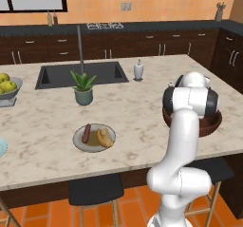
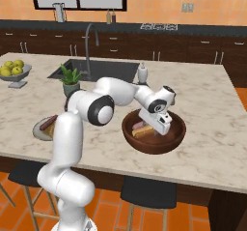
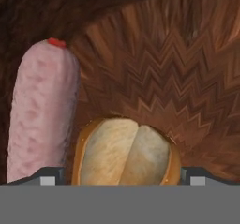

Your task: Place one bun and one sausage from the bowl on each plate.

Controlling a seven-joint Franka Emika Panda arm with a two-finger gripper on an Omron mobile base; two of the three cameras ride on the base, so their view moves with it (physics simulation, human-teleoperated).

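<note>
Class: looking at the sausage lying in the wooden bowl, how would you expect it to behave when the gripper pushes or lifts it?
The sausage is a smooth round cylinder, so it would probably roll if nudged sideways. It looks straight and plump, likely fairly stiff. The bowl curves, so it may slide back toward the bun.

Orange walls (image 1: 95, 3), dark cabinets (image 1: 47, 48) (black counter), orange tiled floor (image 1: 133, 207).
</note>
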